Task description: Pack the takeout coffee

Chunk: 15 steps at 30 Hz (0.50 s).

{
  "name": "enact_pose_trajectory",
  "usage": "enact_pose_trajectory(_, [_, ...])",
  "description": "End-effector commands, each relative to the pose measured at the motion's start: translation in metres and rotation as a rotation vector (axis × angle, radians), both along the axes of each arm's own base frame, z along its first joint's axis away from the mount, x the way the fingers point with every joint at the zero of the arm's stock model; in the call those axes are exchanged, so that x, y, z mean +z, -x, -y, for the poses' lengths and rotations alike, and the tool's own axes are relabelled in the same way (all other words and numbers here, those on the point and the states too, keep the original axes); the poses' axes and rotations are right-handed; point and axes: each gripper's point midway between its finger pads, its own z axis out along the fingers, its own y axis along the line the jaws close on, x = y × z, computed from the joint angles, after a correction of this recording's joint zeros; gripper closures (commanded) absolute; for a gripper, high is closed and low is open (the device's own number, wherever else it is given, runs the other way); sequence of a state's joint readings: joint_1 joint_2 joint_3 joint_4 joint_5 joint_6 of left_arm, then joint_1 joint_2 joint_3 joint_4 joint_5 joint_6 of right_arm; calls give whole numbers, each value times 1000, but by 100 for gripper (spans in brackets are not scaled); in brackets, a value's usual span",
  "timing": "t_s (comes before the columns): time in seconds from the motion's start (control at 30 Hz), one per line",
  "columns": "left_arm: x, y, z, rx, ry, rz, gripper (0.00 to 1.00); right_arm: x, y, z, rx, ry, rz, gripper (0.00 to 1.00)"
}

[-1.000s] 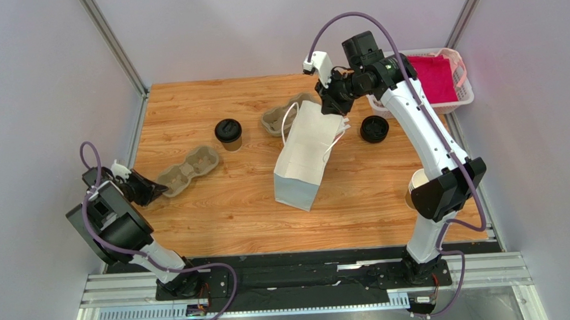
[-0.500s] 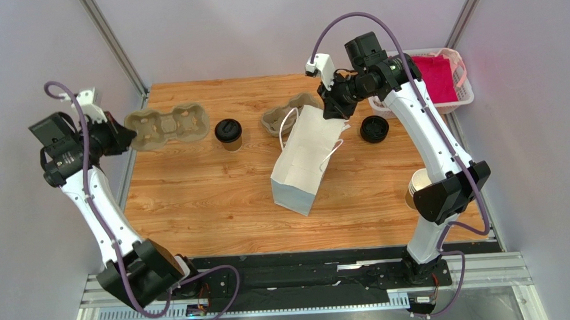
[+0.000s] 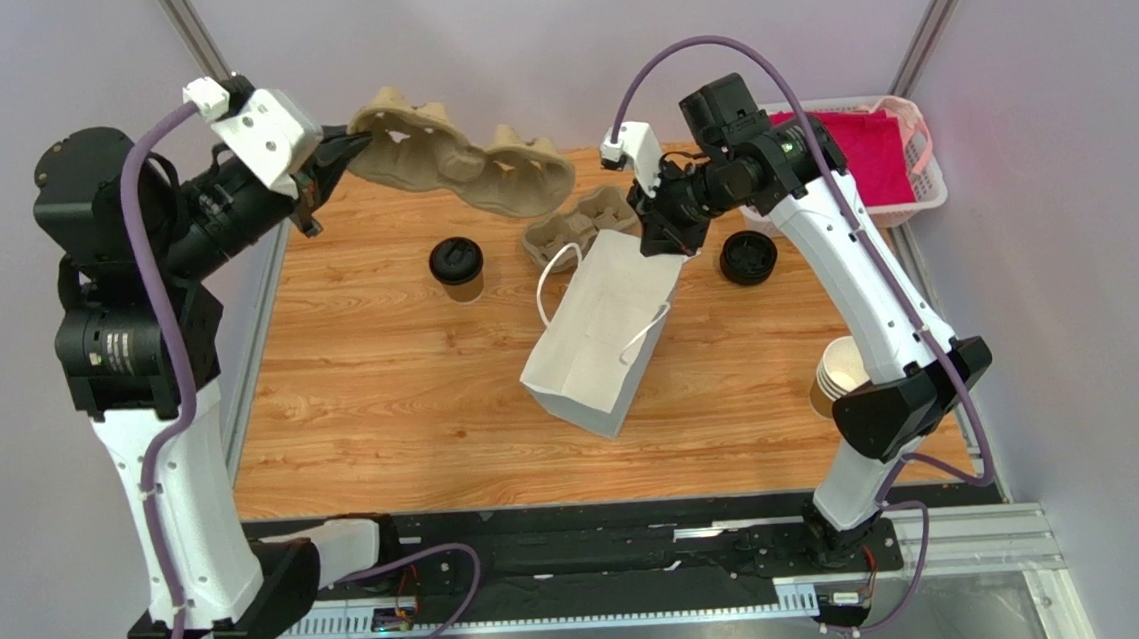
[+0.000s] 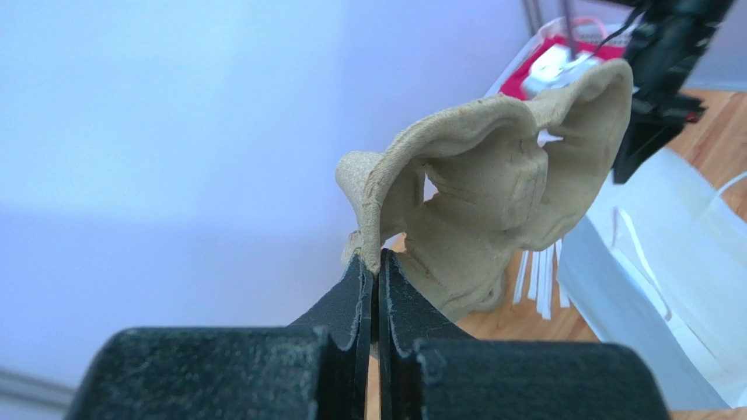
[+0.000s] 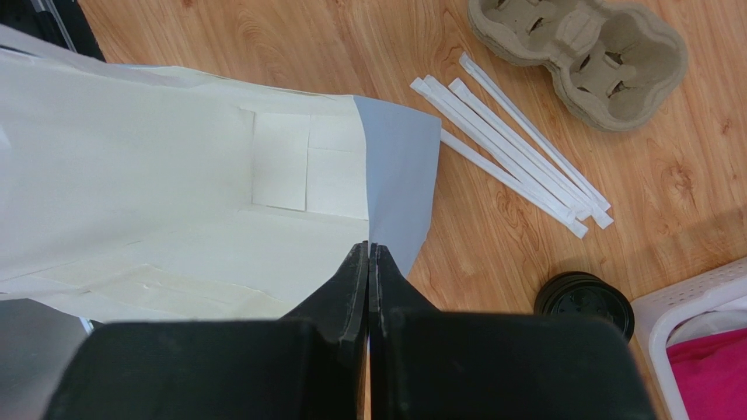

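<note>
The left end effector (image 3: 327, 159) is clenched tight on the edge of a bumpy brown paper-pulp cup tray (image 3: 459, 159); it holds the tray up in the air over the far side of the wooden table (image 3: 387, 423), and the tray sticks out sideways toward the other arm.

Below the tray, and a bit closer to the arms, stands the takeout coffee (image 3: 456, 267), a small brown paper cup with a round black lid; it is upright on the table, so its long way goes up and down; nothing touches it.

The right end effector (image 3: 660, 238) is pinched shut on the rim of a white paper bag (image 3: 592, 333), at the open mouth; the bag lies tilted, with its bottom toward the near edge.

The coffee sits between the two end effectors, just left of the bag; I think the left one is a little closer, but both are busy holding things.
</note>
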<state>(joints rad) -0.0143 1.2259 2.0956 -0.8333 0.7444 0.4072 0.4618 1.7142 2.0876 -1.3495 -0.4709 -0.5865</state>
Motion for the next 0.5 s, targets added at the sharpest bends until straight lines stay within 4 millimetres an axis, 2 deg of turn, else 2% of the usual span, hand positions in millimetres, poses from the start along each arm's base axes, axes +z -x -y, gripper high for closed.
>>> enact_pose_trajectory(0.0, [40,42,26,-103,-59,210,100,18,0,-3,-27,-46,23,100])
enact_pose_trajectory(0.1, [39,53,37,-129,-92,245,100,15,-4,-9,-25,-56,5,100])
enact_pose_trajectory(0.13, [29,63,52,-192,-110,228,100,16,-5,-10,-36,-62,-3,100])
enact_pose_trajectory(0.17, [25,56,49,-148,-164,248,100,18,-8,-11,-45,-65,-1,100])
enact_pose_trajectory(0.2, [14,53,53,-143,-202,236,100,15,-11,-12,-53,-61,-5,100])
enact_pose_trajectory(0.23, [4,58,66,-186,-235,228,100,16,-12,-12,-64,-64,-10,100])
enact_pose_trajectory(0.27, [-2,50,62,-135,-287,239,100,19,-14,-13,-68,-69,-3,100])
enact_pose_trajectory(0.3, [-12,48,69,-143,-318,225,100,19,-14,-13,-70,-70,-5,100])
enact_pose_trajectory(0.33, [-19,42,66,-103,-356,214,100,19,-15,-14,-72,-71,-7,100])
enact_pose_trajectory(0.37, [-25,46,77,-134,-384,216,100,18,-14,-15,-70,-71,-9,100])
enact_pose_trajectory(0.4, [-32,41,82,-134,-442,231,100,17,-14,-14,-72,-69,-12,100])
enact_pose_trajectory(0.43, [-37,35,79,-94,-483,231,100,18,-13,-15,-68,-70,-8,100])
enact_pose_trajectory(0.47, [-40,36,86,-103,-509,242,100,17,-13,-15,-71,-69,-12,100])
